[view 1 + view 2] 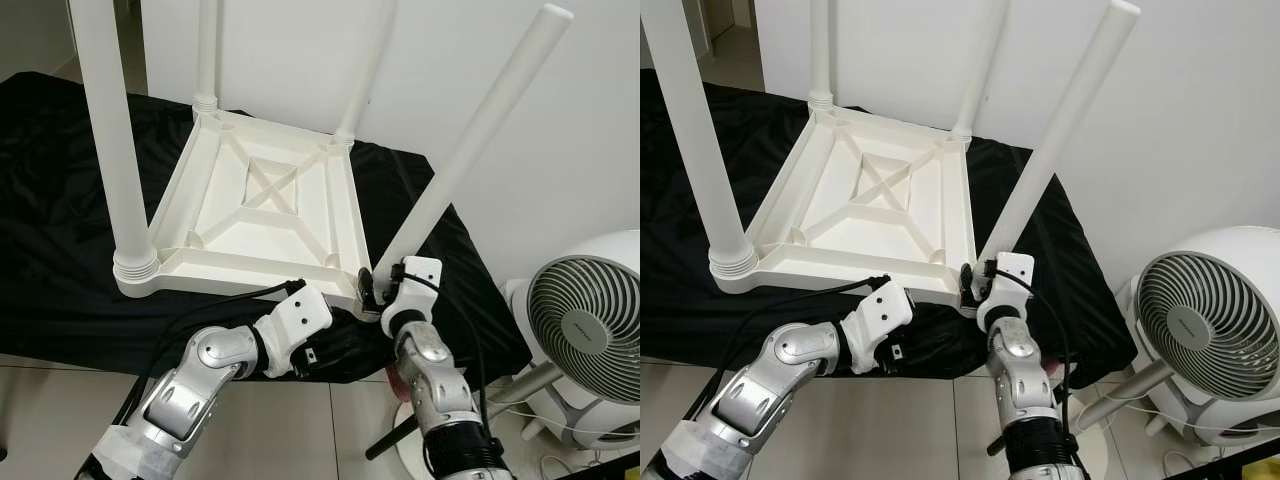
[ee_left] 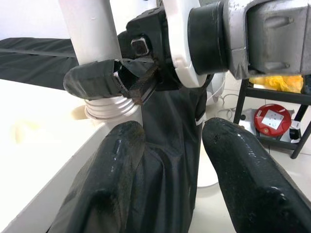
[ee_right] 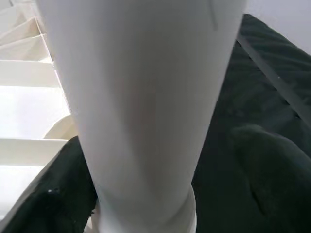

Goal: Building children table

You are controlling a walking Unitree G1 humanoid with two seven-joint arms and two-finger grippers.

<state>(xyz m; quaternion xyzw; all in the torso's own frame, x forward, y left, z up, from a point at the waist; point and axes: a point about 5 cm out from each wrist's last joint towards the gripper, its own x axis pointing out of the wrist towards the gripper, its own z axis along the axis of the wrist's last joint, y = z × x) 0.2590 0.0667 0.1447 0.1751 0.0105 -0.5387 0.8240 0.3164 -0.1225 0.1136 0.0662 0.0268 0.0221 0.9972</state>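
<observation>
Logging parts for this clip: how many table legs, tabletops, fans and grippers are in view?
Legs: 4
Tabletop: 1
Fan: 1
Grippers: 2, left gripper, right gripper
Total: 8

Smooth matt white plastic table top [image 1: 255, 215] and leg [image 1: 480, 135]; crinkled black cloth [image 1: 60, 240] underneath
</observation>
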